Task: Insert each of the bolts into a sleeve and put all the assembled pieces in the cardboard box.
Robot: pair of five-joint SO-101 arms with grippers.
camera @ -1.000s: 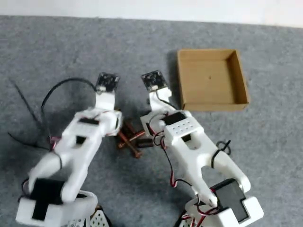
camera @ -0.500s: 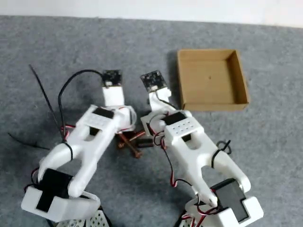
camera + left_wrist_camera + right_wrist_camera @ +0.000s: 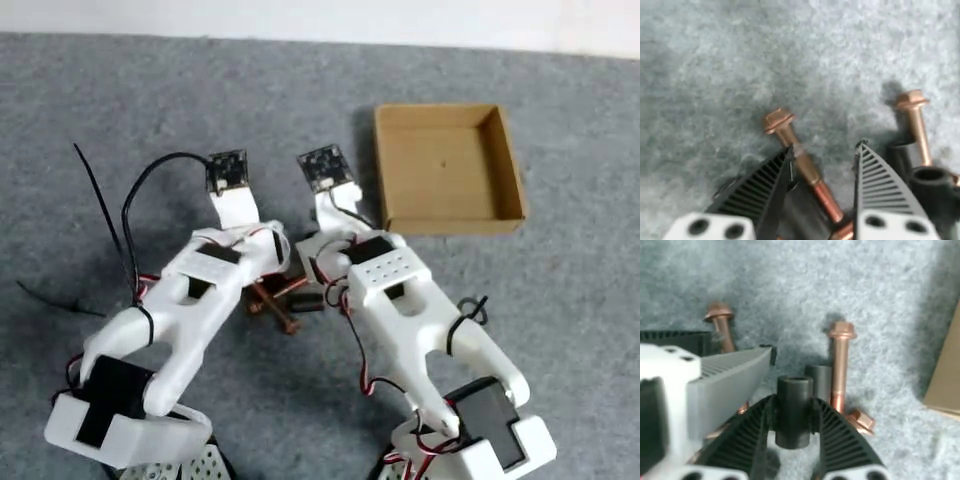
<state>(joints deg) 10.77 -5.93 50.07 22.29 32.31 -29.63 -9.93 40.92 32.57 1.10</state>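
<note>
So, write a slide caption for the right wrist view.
Right tool grips a black sleeve; a copper bolt lies nearby on grey carpet.

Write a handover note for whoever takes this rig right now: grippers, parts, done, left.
Left gripper: open, straddling a copper bolt that lies flat; not clamped.
Right gripper: shut on a black sleeve, nothing in its bore.
Remaining bolts and sleeves: loose pile between the two arms.
Cardboard box: empty.
Done: one sleeve picked up.
Left: grip the bolt, insert it into the held sleeve, drop the piece in the box, then repeat for the rest.
</note>
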